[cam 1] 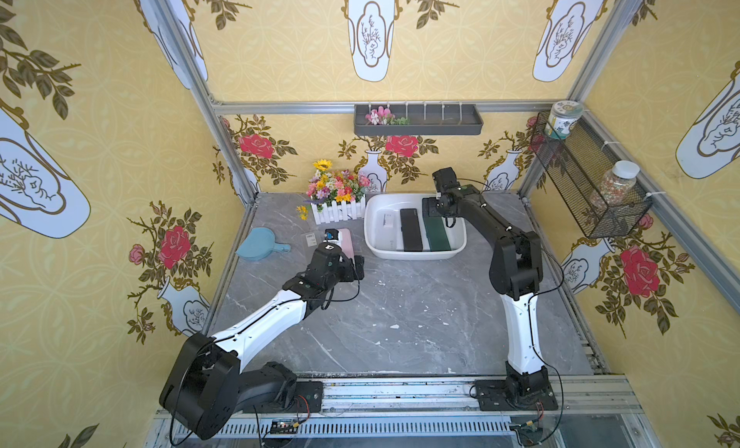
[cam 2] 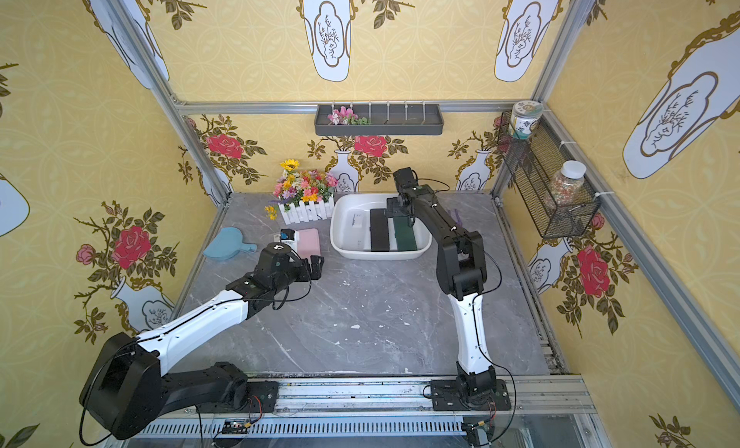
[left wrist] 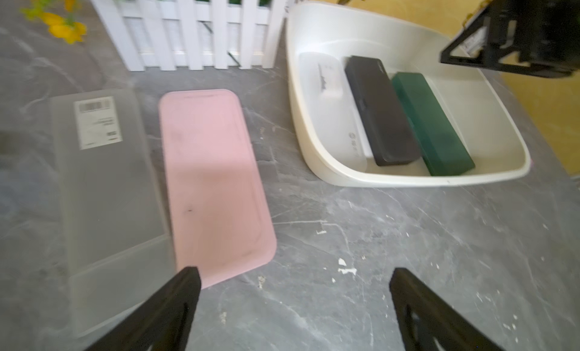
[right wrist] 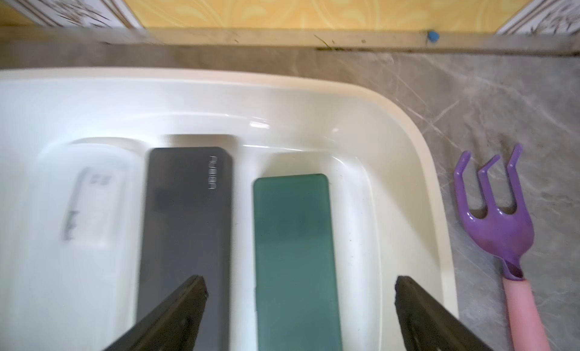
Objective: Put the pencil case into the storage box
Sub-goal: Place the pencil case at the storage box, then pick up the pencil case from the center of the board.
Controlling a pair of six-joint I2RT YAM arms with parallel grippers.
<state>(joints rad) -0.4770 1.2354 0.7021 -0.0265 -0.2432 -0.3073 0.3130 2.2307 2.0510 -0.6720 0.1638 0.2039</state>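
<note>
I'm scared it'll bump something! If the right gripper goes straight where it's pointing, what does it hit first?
Probably the green pencil case in the storage box; it lies ahead between the fingers of the open right gripper. One finger is over the black case, so that might touch too.

Yellow floral wallpaper (cam 1: 288, 45) (vases, roses) surrounds a grey marble tabletop (cam 1: 400, 326).
</note>
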